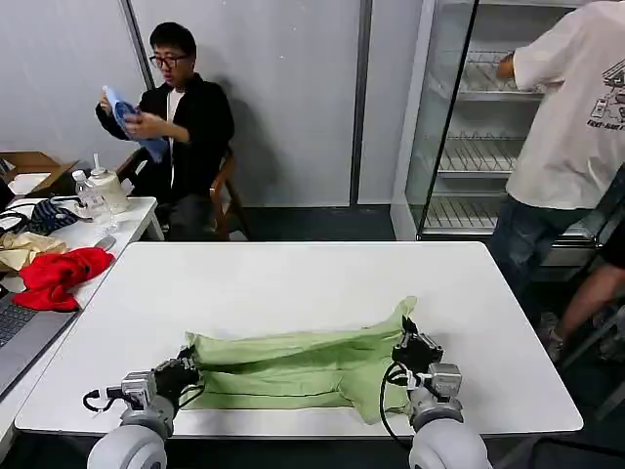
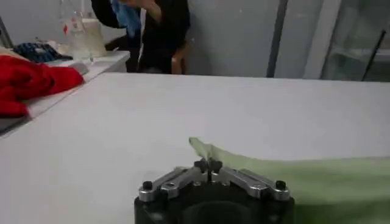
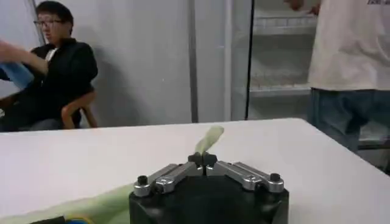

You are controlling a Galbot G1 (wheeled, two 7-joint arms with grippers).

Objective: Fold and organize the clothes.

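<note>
Lying between the 2 grippers, the shirt [image 1: 293, 371] is pinched in the left gripper [image 1: 186, 368] and right gripper [image 1: 408, 342], its fabric caught between closed fingertips.

One pale green shirt [image 1: 293, 369] is lying crumpled along the near edge of the white worktop [image 1: 293, 283]. Two claws are gripping it: the left claw [image 1: 186, 368] is pinching the shirt's left end near the worktop's near left corner, and the right claw [image 1: 410, 344] is pinching its right end, closer to the near right corner. One second worktop [image 1: 122, 220] is standing beyond the left edge, carrying one bright red garment [image 1: 59, 276], one cream garment [image 1: 24, 250], one clear bottle [image 1: 86, 193] and one laptop [image 1: 20, 327] at its near edge. One glass-door refrigerator [image 1: 459, 127] is standing behind the far right corner.
</note>
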